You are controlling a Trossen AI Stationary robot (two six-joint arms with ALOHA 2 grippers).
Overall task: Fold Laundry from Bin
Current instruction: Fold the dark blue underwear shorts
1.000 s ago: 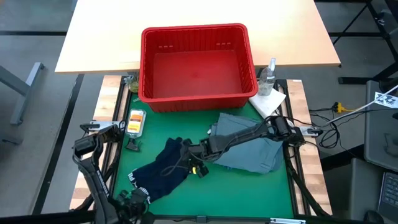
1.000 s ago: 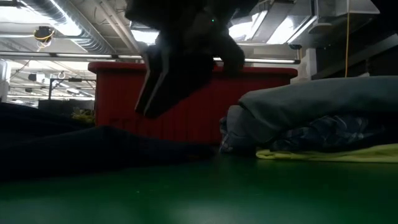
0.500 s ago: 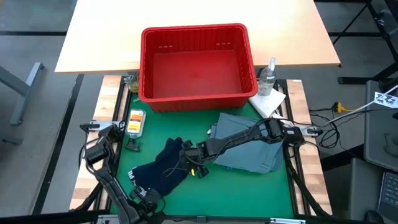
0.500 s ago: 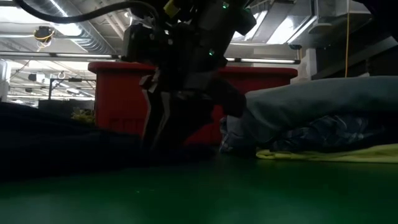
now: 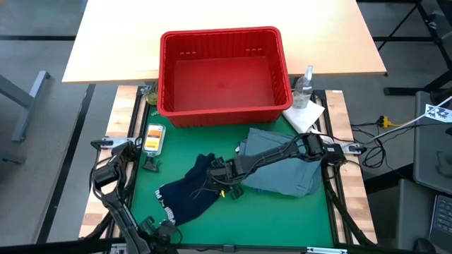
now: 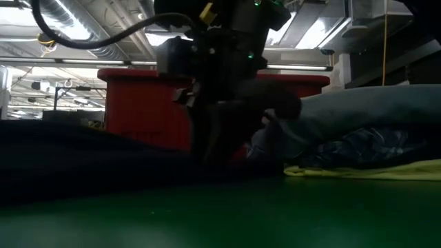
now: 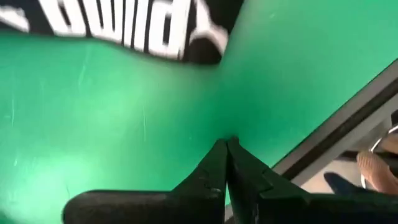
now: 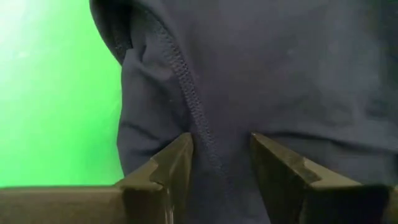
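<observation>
The dark navy garment (image 5: 187, 194) lies crumpled on the green mat (image 5: 275, 212), toward the mat's front-left part, with a strip of white lettering at its front-left edge. The right gripper (image 5: 220, 171) is down at the garment's right end; in the right wrist view its two fingers (image 8: 171, 163) stand apart with a seamed fold of the navy cloth (image 8: 249, 93) between them — whether the cloth is pinched I cannot tell. Just to the right, under the right arm, sits the pile of folded laundry: the large grey-blue garment (image 5: 282, 173) on top, and in the low view the plaid shirt (image 6: 365, 150) beneath it and the yellow garment (image 6: 365, 171) at the bottom, flat on the mat. The red bin (image 5: 224, 74) stands behind the mat, across its back edge and onto the pale wooden table (image 5: 113, 42).

The left gripper (image 7: 226, 147) hangs over the bare mat near its front-left corner — fingers pressed together, holding nothing, the garment's white lettering (image 7: 118, 25) just ahead of it.

Near the mat's back-right corner lie a white paper towel (image 5: 305, 114) and a clear spray bottle (image 5: 304, 86); by the left edge, an orange-and-white packet (image 5: 154, 138).
</observation>
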